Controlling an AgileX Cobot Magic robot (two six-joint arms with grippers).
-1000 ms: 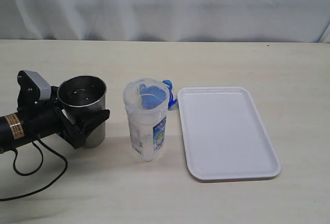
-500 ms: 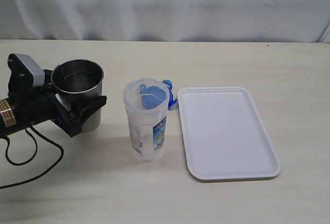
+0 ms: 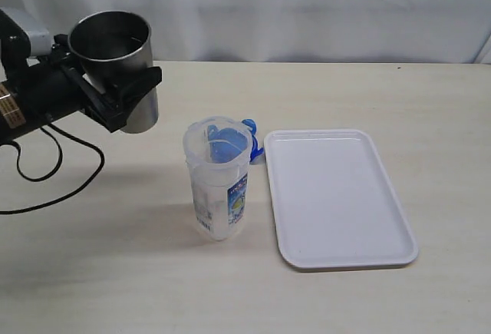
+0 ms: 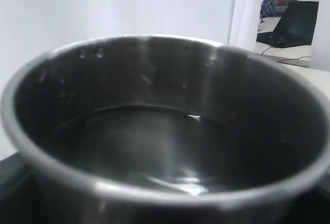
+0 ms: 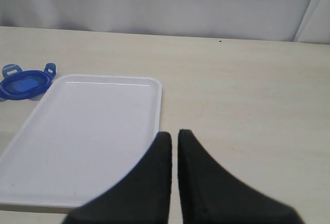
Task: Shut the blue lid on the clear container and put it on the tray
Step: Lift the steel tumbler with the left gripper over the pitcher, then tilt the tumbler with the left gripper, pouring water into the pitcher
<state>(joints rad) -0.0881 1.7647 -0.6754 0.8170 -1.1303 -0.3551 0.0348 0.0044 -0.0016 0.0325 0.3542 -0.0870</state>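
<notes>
Left claw (image 3: 116, 92) grasps the steel cup (image 3: 108, 39) left of the clear container (image 3: 219, 190); right claw (image 5: 174, 139) clenched.

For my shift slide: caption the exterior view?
Left tool holds tapered steel cup; tall clear plastic canister stands beside flat white tray.

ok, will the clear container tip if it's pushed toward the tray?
Probably tips easily: the clear container stands tall and narrow on a small base. Likely light, since it looks empty. Its smooth thin walls may flex or slip in the jaws.
</notes>
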